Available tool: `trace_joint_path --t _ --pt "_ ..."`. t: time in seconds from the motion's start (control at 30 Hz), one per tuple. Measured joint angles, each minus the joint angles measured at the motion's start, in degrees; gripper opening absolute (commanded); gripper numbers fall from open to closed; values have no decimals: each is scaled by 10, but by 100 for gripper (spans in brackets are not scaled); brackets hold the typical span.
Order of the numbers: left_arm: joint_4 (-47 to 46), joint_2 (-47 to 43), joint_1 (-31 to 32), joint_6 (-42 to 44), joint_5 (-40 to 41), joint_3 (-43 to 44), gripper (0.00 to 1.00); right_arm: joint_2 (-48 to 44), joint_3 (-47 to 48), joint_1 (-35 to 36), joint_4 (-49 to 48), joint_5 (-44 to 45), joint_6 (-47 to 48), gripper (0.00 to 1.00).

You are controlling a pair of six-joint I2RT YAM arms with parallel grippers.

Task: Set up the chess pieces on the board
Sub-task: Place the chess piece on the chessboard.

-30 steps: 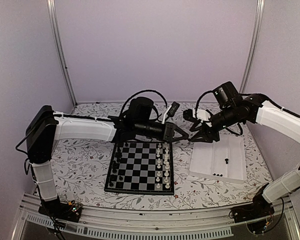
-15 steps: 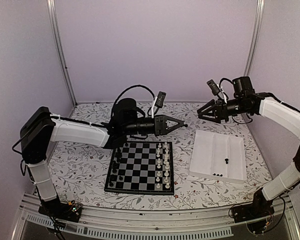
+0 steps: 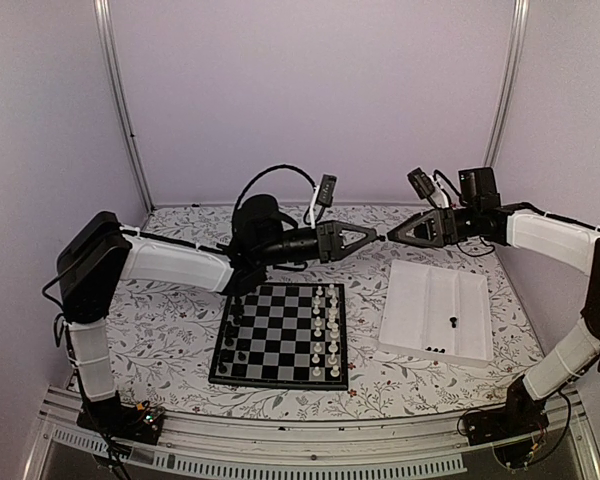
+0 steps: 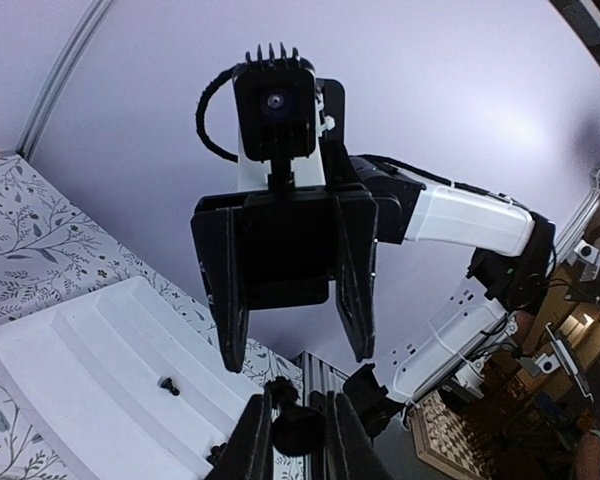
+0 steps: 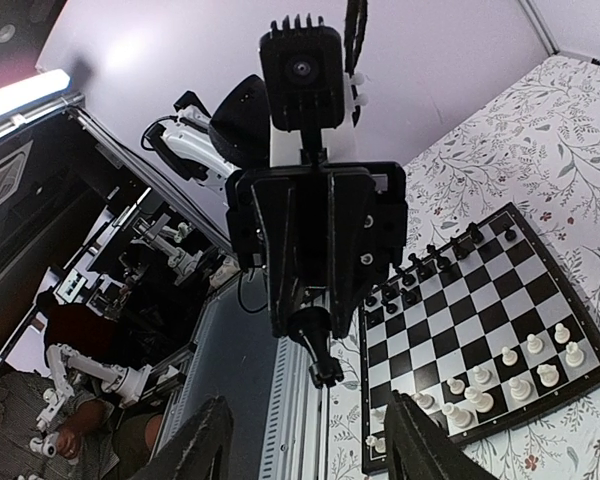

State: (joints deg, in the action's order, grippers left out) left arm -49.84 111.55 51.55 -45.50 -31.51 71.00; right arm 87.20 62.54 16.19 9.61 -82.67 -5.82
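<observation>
My left gripper (image 3: pixel 373 238) hangs in mid-air between board and tray, shut on a black chess piece (image 4: pixel 298 425). The piece's head sticks out past the fingertips (image 5: pixel 315 350). My right gripper (image 3: pixel 392 237) faces it tip to tip, open, its jaws still just short of the piece. In the left wrist view the right gripper (image 4: pixel 295 358) shows spread fingers. The board (image 3: pixel 280 381) lies below to the left. Black pieces (image 3: pixel 238 325) stand along its left columns, white ones (image 3: pixel 325 330) along its right. The board (image 5: pixel 492 318) also shows in the right wrist view.
A white tray (image 3: pixel 420 310) lies right of the board, with a few small black pieces (image 3: pixel 451 322) in it. The same tray (image 4: pixel 70 360) appears in the left wrist view. Metal frame posts stand at the back corners, and a rail runs along the near edge.
Both grippers have risen a little, from already well above the table. They drew apart, then came tip to tip again higher up. The right jaws have spread wider.
</observation>
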Motion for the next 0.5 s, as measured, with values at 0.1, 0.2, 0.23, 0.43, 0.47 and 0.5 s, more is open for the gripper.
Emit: trace_joint_path --t 0.1,0.2,0.23,0.43,0.47,0.5 --pt "0 9 0 -3 0 9 12 8 0 8 -13 -6 -13 46" --pt "-2 14 0 -5 0 12 12 23 0 15 -19 -8 -23 43" --pt "-2 16 0 -6 0 12 12 26 0 17 -19 -7 -24 43" --pt "-1 22 0 -9 0 16 13 29 0 18 -23 -7 -30 38" --pt "-1 24 0 -10 0 19 13 30 0 18 -24 -7 -31 36" --pt "-1 26 0 -11 0 22 13 29 0 18 -24 -7 -32 35"
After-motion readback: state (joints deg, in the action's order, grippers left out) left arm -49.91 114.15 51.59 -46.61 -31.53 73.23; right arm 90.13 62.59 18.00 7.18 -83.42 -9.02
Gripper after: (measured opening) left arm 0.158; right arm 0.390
